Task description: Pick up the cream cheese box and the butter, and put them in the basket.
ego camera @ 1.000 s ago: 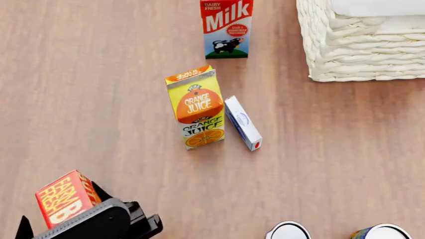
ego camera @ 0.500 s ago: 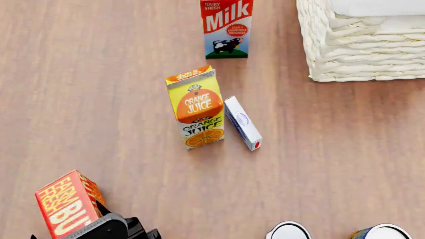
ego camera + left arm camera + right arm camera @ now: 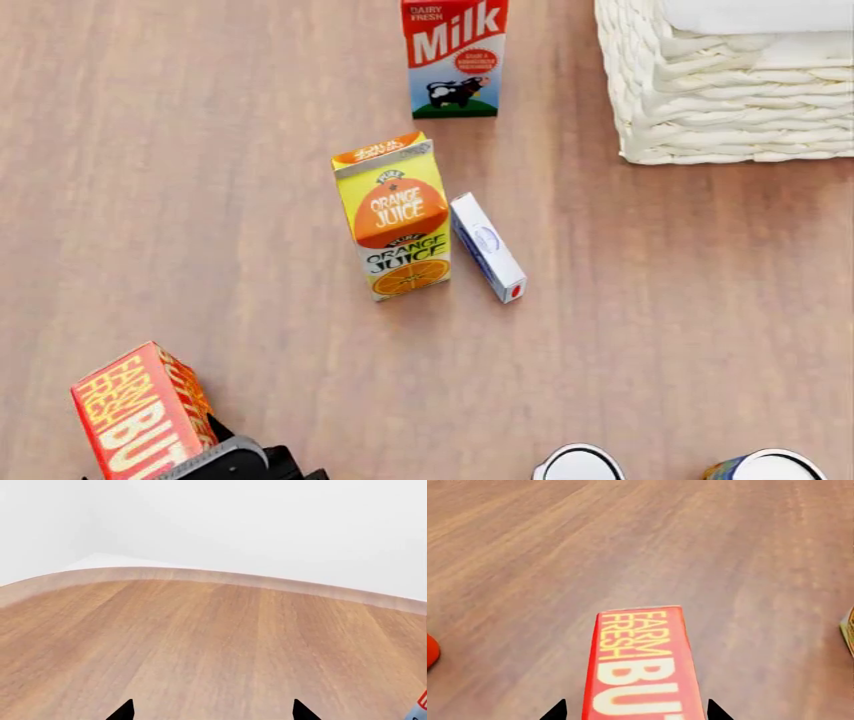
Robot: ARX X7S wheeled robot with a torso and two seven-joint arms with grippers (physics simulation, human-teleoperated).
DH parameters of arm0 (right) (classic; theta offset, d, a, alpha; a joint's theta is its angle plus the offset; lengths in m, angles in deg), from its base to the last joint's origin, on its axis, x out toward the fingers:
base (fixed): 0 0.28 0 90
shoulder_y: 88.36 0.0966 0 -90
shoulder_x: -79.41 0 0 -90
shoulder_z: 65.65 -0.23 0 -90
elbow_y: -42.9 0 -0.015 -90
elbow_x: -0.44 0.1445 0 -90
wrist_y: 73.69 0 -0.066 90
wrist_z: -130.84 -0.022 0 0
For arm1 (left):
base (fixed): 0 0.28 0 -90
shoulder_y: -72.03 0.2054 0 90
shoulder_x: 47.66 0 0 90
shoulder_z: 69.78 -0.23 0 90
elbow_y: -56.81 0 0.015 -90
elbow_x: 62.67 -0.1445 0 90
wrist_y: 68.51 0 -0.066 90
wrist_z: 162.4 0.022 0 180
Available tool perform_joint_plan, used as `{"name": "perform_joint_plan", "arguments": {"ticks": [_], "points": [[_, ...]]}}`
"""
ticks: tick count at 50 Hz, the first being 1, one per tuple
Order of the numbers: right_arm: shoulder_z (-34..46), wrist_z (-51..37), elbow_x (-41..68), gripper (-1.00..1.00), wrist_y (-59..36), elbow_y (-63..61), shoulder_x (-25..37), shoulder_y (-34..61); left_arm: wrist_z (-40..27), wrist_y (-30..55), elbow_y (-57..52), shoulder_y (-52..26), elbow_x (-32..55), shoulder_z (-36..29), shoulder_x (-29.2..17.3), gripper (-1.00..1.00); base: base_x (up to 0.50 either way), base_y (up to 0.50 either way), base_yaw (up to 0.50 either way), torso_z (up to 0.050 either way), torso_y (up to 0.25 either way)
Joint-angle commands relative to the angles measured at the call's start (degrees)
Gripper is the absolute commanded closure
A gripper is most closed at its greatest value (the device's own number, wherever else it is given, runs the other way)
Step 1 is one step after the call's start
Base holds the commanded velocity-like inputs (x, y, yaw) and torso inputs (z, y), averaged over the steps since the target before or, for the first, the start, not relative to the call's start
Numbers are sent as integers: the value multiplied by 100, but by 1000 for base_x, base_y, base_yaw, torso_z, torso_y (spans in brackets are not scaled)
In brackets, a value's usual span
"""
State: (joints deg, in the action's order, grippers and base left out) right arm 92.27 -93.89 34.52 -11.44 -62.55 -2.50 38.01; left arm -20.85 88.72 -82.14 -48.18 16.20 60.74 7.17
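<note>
Down at seven o'clock of the head view, resting on the wooden table (image 3: 200, 170): the butter (image 3: 140, 415), red with orange-yellow lettering. Around it, still open: the dark right gripper (image 3: 635, 712), black fingertips flanking both long sides of the box in the right wrist view. Near the centre, lying flat on the wood: the cream cheese box (image 3: 487, 247), white with a blue side and a red dot on its near end. Just beside it at nine o'clock, upright: the orange juice carton (image 3: 394, 215). Further off at twelve o'clock, upright: the milk carton (image 3: 454, 55). Up at two o'clock, well apart from both task boxes: the white wicker basket (image 3: 721, 100). Spread wide over bare wood, nothing between the tips: the left gripper (image 3: 210, 711).
</note>
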Motion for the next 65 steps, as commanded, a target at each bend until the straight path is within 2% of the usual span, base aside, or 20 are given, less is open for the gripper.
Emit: {"name": "perform_joint_plan", "arguments": {"ticks": [1, 13, 14, 33, 49, 65], "points": [[40, 95, 193, -100, 129, 368, 6, -78, 0, -49, 6, 25, -8, -14, -20, -100, 0, 0, 0, 0, 0], [40, 228, 235, -100, 251, 550, 23, -130, -15, -95, 7, 57, 14, -6, -51, -100, 0, 0, 0, -2, -3], [2, 152, 247, 100, 232, 554, 17, -148, -16, -100, 10, 60, 17, -5, -51, -100, 0, 0, 0, 0, -10], [-86, 99, 399, 100, 159, 366, 68, -79, -34, -177, 18, 100, 25, -9, -85, -100, 2, 2, 1, -3, -4], [-710, -412, 1304, 100, -713, -1307, 184, 806, -57, -227, 25, 121, 42, -42, -115, -100, 1, 1, 1, 0, -1], [-1240, -643, 1742, 100, -1115, -1618, 243, 1617, -78, -280, 39, 156, 76, -41, -151, -100, 0, 0, 0, 0, 0]]}}
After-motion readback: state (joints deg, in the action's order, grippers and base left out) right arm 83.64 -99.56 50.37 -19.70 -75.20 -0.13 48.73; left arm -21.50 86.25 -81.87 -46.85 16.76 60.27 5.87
